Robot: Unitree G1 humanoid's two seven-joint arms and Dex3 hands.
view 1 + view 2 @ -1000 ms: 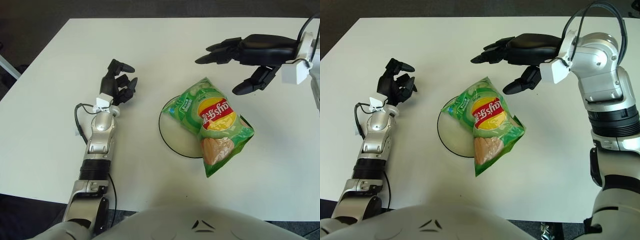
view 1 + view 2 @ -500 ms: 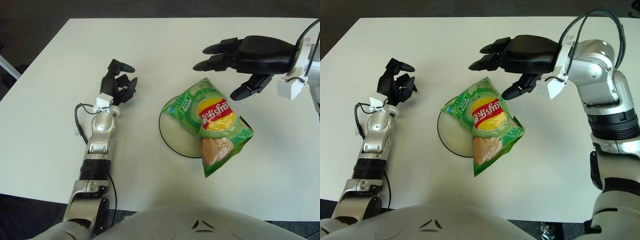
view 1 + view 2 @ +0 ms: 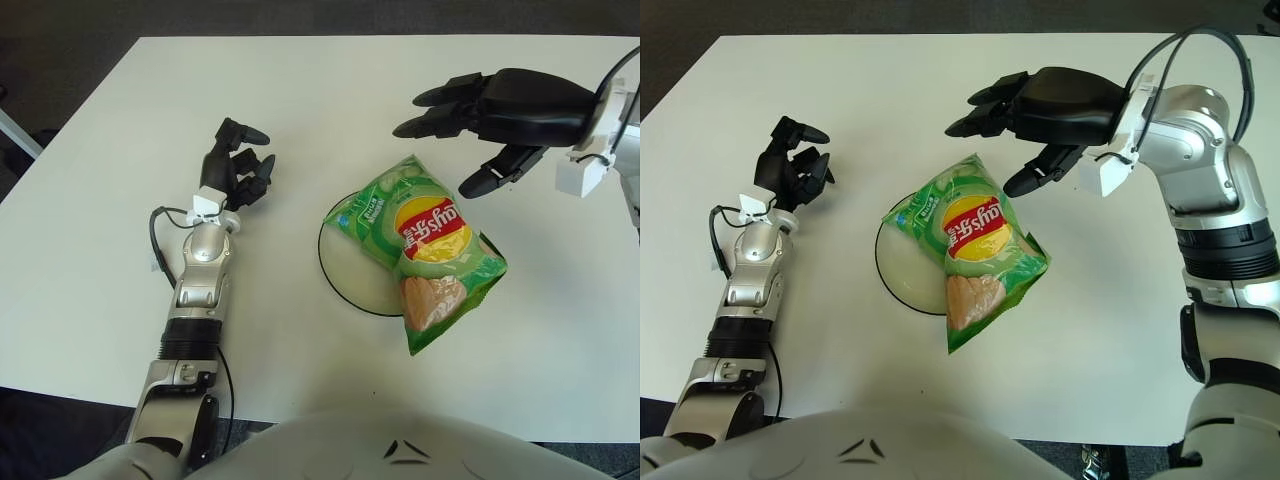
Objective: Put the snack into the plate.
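A green chip bag (image 3: 425, 245) with a red and yellow logo lies across the right part of a round white plate (image 3: 350, 265) with a dark rim; its lower end hangs past the rim onto the table. My right hand (image 3: 470, 130) hovers above and behind the bag's top, fingers spread and pointing left, holding nothing. My left hand (image 3: 238, 165) shows at the left of the plate, fingers relaxed and empty.
The white table (image 3: 120, 200) runs wide around the plate, with bare surface left of my left arm and behind both hands. Its near edge passes just below the bag. Dark floor surrounds it.
My right hand rolled slightly above the bag, staying in place. The bag, plate and left hand have not moved.
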